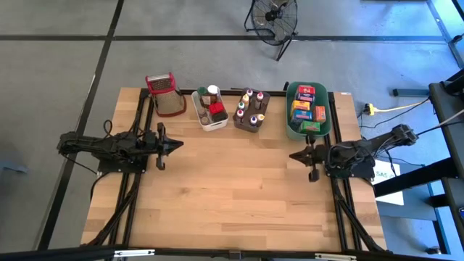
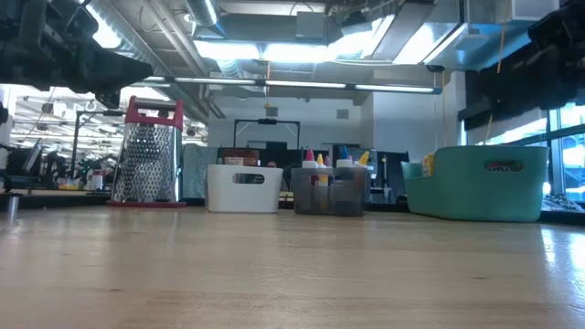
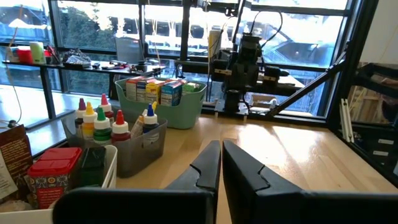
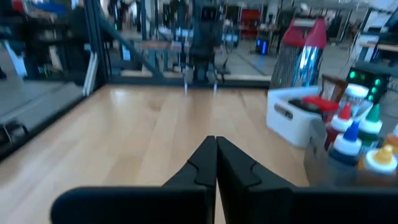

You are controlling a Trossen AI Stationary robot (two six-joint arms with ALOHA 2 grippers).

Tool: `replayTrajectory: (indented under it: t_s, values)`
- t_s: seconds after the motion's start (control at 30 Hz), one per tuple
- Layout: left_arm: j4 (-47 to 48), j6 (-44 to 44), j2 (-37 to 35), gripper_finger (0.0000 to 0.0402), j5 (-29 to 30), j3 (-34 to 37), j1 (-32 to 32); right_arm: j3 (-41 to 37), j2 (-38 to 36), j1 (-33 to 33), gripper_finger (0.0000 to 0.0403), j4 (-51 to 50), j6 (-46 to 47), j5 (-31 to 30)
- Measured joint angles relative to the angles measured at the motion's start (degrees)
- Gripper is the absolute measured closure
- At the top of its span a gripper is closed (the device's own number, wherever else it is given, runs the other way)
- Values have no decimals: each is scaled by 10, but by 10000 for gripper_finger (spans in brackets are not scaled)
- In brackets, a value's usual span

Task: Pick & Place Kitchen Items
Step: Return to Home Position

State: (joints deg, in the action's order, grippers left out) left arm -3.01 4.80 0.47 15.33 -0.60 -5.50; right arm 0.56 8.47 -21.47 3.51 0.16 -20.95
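high / step: homing, by my read. No item lies loose on the light wooden table (image 1: 232, 203), so the sorting looks done.
high / left gripper (image 1: 178, 143): over the table's left side, fingers clenched on nothing, aimed at centre.
high / right gripper (image 1: 292, 155): mirrored on the right side, fingers clenched, empty, near the green plastic tub (image 1: 290, 123).
high / kitchen items (image 1: 250, 110): all binned along the far edge. Small colourful food boxes (image 1: 307, 107) sit in the green plastic tub, tiny bottles with coloured caps (image 1: 245, 105) in the dark see-through bin (image 1: 262, 122), and jars and a red can in the white plastic tub (image 1: 200, 116). The red-topped metal grater (image 1: 165, 94) is just beside the white tub.
high / how-to: retract each arm along its own side with fingers closed. No sweep toward the tubs, and the right arm has the least margin.
low / hidden: arms are only dark masses at the upper corners, fingers unreadable here. Tub walls hide most of the contents, but bottle caps and a yellow box edge show.
left wrist / fingers (image 3: 208, 165): nearly touching, hairline gap, nothing between.
left wrist / cut off: a brown packet (image 3: 12, 158) runs out at the frame edge, label unreadable. The red can (image 3: 55, 174) is partly behind the tub rim.
right wrist / fingers (image 4: 205, 158): tip to tip, empty.
right wrist / hard to see: bottles, white tub and grater are smeared, no labels legible.
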Motion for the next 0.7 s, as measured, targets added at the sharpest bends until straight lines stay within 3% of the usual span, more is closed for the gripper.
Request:
replayTrajectory:
  t_s: [0.27, 0.7]
  values:
    - [0, 0, 0, 395, 0, -1, 0, 0, -70, 0, 395, 1, 0, 0]
    - [0, 0, 0, 389, 0, -1, 0, 0, -83, 0, 395, 1, 0, 1]
